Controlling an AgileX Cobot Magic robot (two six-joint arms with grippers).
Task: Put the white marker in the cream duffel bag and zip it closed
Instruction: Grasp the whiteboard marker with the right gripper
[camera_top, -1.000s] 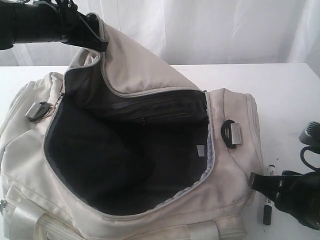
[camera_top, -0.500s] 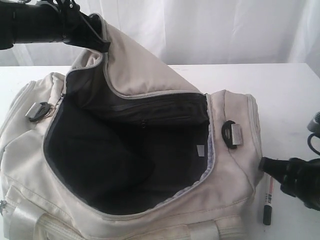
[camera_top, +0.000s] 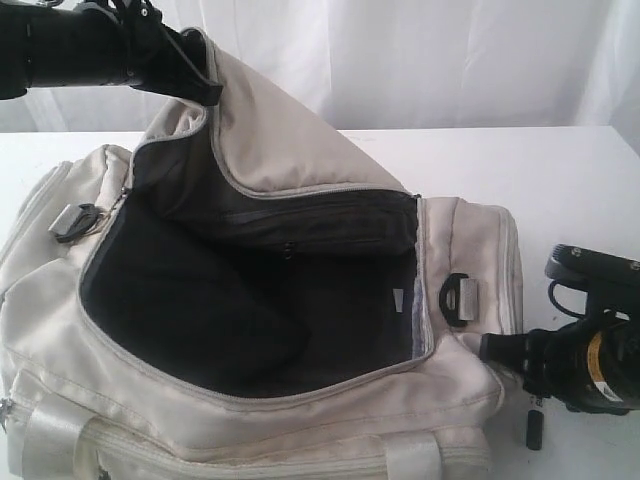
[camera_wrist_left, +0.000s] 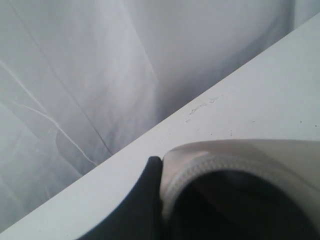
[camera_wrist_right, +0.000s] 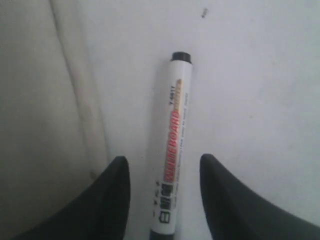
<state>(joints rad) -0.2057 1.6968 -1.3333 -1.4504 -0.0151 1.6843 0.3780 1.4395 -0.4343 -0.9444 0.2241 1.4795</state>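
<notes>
The cream duffel bag (camera_top: 300, 150) lies open on the table, its dark lining showing. My left gripper (camera_top: 205, 88) is shut on the edge of the bag's top flap (camera_wrist_left: 220, 157) and holds it raised at the back left. The white marker (camera_wrist_right: 172, 145) lies flat on the table just off the bag's right end. My right gripper (camera_wrist_right: 164, 165) is open and straddles it, one finger on each side, not touching the barrel. In the exterior view only the marker's black cap (camera_top: 534, 428) shows below the right gripper (camera_top: 505, 350).
The bag's right side panel (camera_wrist_right: 45, 100) lies close beside one right finger. A black strap ring (camera_top: 458, 298) sits on that end, another (camera_top: 78, 222) on the left end. White table (camera_top: 580, 180) extends behind and right; a white curtain hangs at the back.
My right gripper has turned and come down over the marker, hiding most of its barrel. The bag's right end has sagged and shifted slightly. The left gripper still holds the flap up.
</notes>
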